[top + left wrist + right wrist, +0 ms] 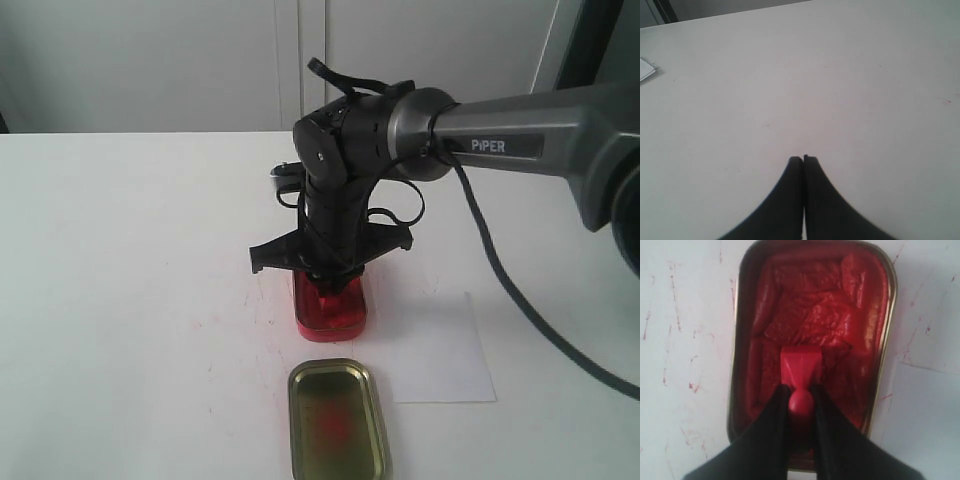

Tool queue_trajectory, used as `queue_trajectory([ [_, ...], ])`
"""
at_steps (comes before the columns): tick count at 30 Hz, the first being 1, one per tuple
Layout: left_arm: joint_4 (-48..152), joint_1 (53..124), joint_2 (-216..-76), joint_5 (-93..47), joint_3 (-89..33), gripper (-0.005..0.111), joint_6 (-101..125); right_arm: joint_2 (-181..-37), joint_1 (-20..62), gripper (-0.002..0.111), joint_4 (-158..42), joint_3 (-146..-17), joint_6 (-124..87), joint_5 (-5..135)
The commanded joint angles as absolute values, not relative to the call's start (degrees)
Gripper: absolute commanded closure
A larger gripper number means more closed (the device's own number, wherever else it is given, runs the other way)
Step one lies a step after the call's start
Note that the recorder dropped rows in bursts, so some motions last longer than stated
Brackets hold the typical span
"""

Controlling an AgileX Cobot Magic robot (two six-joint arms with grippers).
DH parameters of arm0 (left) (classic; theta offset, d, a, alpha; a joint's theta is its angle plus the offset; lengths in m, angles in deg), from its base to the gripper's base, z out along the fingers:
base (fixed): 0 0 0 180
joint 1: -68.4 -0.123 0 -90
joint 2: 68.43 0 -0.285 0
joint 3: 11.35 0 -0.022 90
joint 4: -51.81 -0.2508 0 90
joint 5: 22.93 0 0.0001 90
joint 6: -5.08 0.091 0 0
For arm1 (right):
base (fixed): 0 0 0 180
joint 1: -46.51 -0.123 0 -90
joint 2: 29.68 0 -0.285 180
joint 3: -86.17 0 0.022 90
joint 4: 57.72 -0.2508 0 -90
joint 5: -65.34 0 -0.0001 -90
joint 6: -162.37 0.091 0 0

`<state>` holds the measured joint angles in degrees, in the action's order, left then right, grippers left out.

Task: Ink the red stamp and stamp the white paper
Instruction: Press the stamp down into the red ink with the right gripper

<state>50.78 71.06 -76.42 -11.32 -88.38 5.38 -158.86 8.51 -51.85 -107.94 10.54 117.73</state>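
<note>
My right gripper (800, 390) is shut on the handle of the red stamp (800, 371), whose square base rests on the red paste inside the open ink tin (880, 315). In the exterior view the right arm stands over that red ink tin (330, 308) at mid-table and hides part of the stamp. The white paper (440, 350) lies flat just right of the tin; its corner shows in the right wrist view (925, 420). My left gripper (803, 159) is shut with nothing in it, over bare white tabletop, and is out of the exterior view.
The tin's gold lid (338, 418) lies open side up near the front edge, with a red smear inside. Red ink specks mark the tabletop (680, 365) around the tin. A black cable (520, 300) trails from the right arm across the table's right side.
</note>
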Motion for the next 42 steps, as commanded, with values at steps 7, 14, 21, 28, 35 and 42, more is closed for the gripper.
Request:
queue_trajectory([
  [7,50.85,70.86,-76.22,-11.32,-88.57,0.107,5.54,-164.02,8.84,0.108,-51.78,-108.48,9.39,119.94],
  [14,50.85,70.86,-76.22,-11.32,-88.57,0.107,5.54,-164.06,8.84,0.108,-51.78,-108.48,9.39,120.15],
  [21,50.85,70.86,-76.22,-11.32,-88.57,0.107,5.54,-161.86,8.84,0.108,-51.67,-108.57,9.61,118.46],
  [28,50.85,70.86,-76.22,-11.32,-88.57,0.107,5.54,-158.27,8.84,0.108,-51.67,-108.57,9.61,117.62],
  [35,50.85,70.86,-76.22,-11.32,-88.57,0.107,5.54,-154.82,8.84,0.108,-51.67,-108.57,9.61,117.48],
  [42,50.85,70.86,-76.22,-11.32,-88.57,0.107,5.54,-152.99,8.84,0.108,-51.56,-108.57,9.73,117.48],
])
